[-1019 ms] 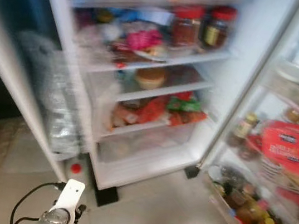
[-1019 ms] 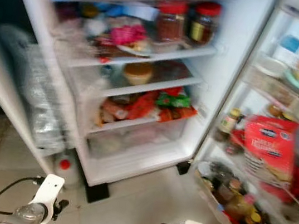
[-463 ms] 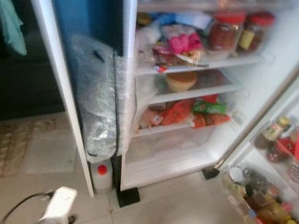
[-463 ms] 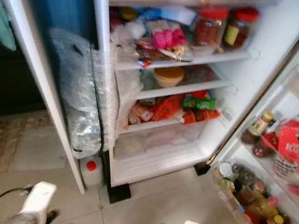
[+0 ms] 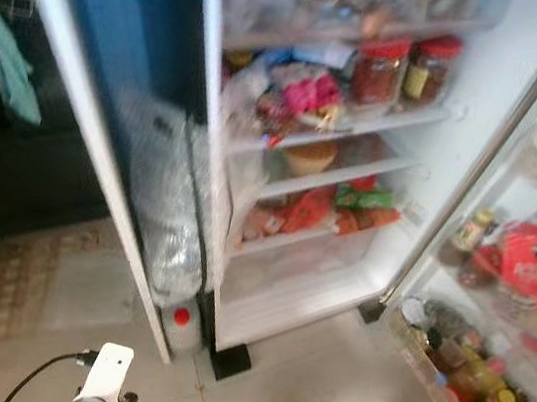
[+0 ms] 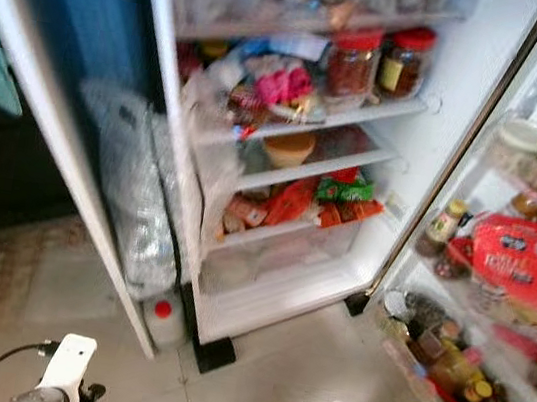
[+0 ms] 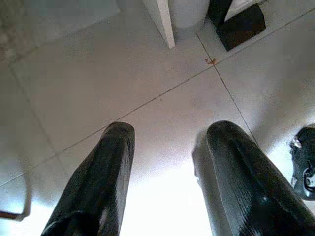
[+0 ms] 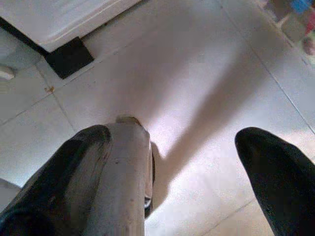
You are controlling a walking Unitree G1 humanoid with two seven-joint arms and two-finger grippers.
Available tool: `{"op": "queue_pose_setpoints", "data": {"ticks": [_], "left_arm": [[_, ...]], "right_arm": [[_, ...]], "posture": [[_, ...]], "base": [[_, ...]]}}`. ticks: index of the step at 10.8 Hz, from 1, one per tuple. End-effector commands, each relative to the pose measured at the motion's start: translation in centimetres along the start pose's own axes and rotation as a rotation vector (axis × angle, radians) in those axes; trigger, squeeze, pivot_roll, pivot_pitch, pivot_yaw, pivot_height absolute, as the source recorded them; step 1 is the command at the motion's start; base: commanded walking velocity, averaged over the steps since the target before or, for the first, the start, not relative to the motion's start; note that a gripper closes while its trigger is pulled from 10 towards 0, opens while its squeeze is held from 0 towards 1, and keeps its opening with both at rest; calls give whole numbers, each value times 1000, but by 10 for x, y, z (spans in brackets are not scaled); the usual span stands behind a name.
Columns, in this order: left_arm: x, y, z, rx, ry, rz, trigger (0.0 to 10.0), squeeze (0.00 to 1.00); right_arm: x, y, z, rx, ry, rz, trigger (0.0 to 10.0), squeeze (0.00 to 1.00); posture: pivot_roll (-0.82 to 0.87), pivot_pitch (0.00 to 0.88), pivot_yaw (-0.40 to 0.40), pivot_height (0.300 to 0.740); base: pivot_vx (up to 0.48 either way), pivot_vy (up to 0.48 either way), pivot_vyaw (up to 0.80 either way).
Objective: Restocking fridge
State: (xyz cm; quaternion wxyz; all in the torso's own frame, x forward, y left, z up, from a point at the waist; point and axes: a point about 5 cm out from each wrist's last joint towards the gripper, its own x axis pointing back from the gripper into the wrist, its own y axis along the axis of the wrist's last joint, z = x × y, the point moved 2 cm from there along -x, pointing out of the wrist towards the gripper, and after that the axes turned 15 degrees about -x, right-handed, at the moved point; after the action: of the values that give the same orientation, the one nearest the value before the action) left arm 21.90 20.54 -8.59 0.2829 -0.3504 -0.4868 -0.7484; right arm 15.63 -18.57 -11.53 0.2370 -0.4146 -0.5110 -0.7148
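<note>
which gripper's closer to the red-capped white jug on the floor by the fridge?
Left. The left gripper hangs open over the tiles just short of the jug; the right gripper hangs farther off, before the fridge door shelves.

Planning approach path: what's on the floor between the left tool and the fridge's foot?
Bare floor tile between the left tool and the fridge's black foot, per left wrist view.

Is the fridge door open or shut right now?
Open. The fridge door is swung wide, baring its racks and the packed shelves.
</note>
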Motion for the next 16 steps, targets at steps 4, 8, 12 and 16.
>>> {"op": "queue_pose_setpoints", "data": {"ticks": [4, 8, 12, 16], "left_arm": [[0, -2, 1, 5, 2, 10, 10000, 0], [0, 1, 4, 36, 22, 1, 10000, 0], [0, 1, 4, 57, 25, 2, 10000, 0], [0, 1, 5, 61, 25, 1, 10000, 0]], "right_arm": [[6, -33, 6, 4, 14, 121, 10000, 0], [5, -33, 9, -23, 33, 128, 10000, 0], [5, -32, 10, -40, 49, 116, 10000, 0], [5, -31, 10, -39, 50, 111, 10000, 0]], "posture": [[-183, 2, 39, 740], [-182, 25, 38, 740], [-185, 32, 38, 740], [-185, 32, 39, 740]], "base": [[0, 0, 0], [0, 0, 0], [0, 317, 0], [0, 445, 0]]}}
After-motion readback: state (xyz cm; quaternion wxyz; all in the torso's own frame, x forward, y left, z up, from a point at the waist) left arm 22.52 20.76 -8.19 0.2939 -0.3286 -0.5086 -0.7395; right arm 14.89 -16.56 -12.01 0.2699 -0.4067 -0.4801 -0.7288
